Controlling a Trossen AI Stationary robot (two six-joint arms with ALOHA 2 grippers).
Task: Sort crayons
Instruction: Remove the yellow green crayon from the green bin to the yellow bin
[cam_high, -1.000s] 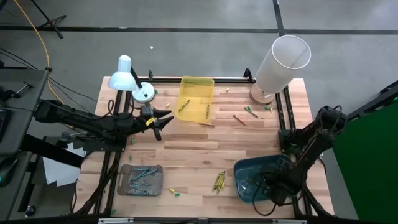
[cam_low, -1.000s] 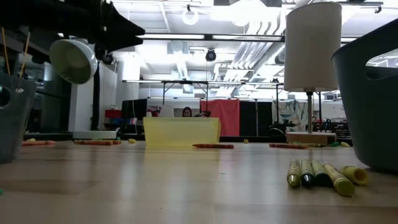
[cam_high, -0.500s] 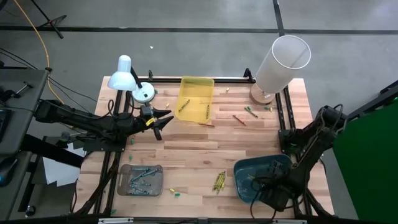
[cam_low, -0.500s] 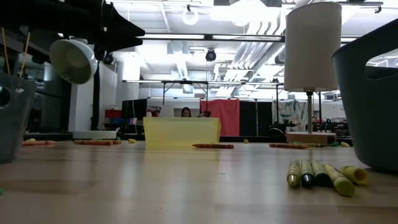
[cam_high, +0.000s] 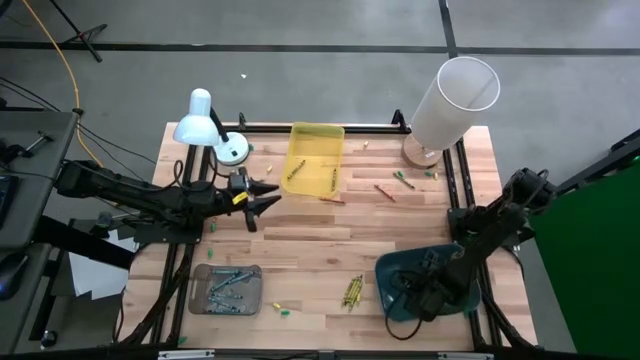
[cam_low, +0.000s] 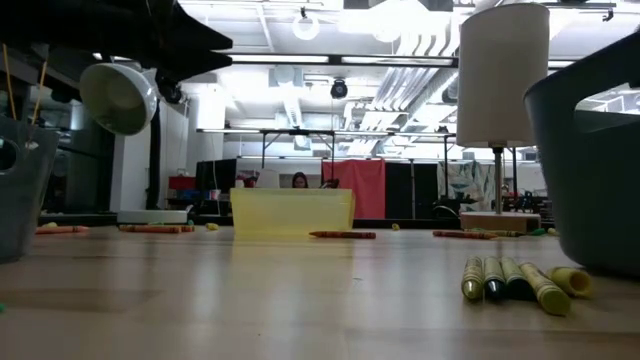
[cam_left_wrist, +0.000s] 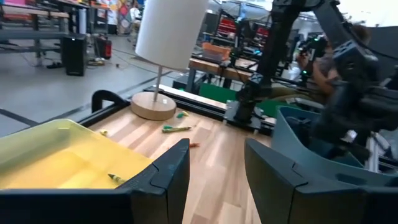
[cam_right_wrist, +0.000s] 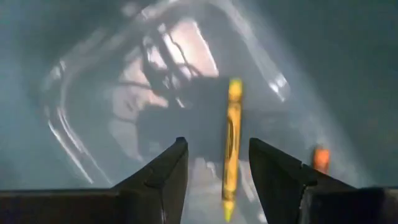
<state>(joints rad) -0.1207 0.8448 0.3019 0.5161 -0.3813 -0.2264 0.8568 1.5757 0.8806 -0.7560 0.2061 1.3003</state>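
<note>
Sorting partly done, at a guess. Inside the teal tub (cam_high: 400, 285) at the near right of the table (cam_high: 310, 240), a yellow crayon (cam_right_wrist: 231, 146) lying free on the floor of the tub, between the right gripper's (cam_right_wrist: 214, 163) spread fingers but touched by neither; long axis running straight away from the wrist camera, one end close under it. Beside it, a small orange bit (cam_right_wrist: 319, 158), too blurred to name surely. Right gripper (cam_high: 415, 295) down in the tub, fingers apart, nothing held. Also sorted: a couple of crayons in the yellow tray (cam_high: 315, 155) at the far middle, and blue-green ones in the grey tray (cam_high: 226, 290) at the near left. Still left on the bare wood: a cluster of yellow-olive crayons (cam_high: 352, 291) lying side by side just left of the teal tub, long axes running roughly near to far, slightly tilted; red and green strays (cam_high: 390, 186) near the white lamp (cam_high: 455, 95); small bits along the near edge. Left gripper (cam_high: 262, 196) hovering just left of the yellow tray, fingers apart and empty, waiting. Plenty left to sort, by the look of it.
</note>
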